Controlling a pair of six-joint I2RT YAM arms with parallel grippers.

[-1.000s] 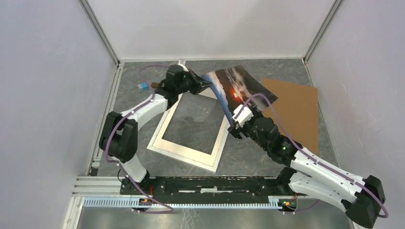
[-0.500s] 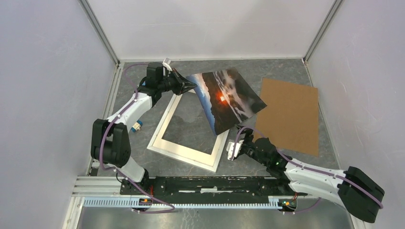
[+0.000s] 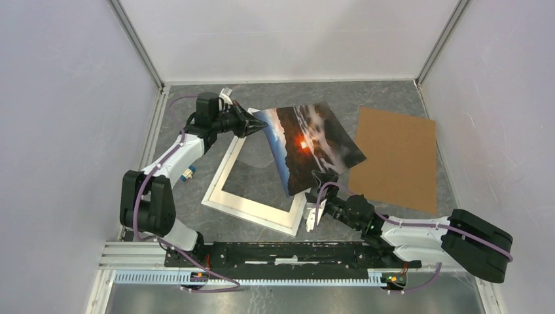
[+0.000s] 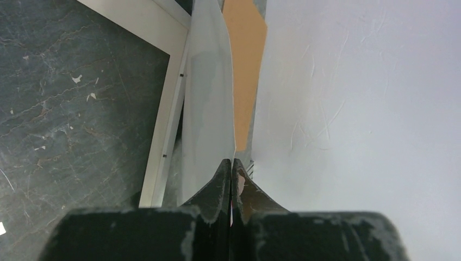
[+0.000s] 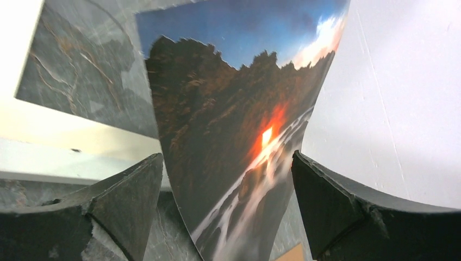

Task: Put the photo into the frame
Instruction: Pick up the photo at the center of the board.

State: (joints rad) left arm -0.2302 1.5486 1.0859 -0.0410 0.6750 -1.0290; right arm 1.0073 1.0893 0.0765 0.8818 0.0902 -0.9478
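Photo: I see it tilted up over the frame.
Left gripper: clamped on its edge.
Right gripper: jaws wide, straddling its near edge.

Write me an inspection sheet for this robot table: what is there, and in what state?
Surface: dark grey marbled table, scuffed with pale flecks.
Job's things: photo lifted and bent, picture side up, over the right side of the white frame; the frame lies flat, with the table showing through its opening.
Clutter: brown board flat, right of the photo; small blue-tipped thing by the left arm, too small to identify.
Grippers: left gripper shut on the photo's far-left corner; right gripper open around the photo's near edge, not gripping it.
Cables: purple cables run along both arms.
Surroundings: pale walls on three sides; metal rail at the near edge.
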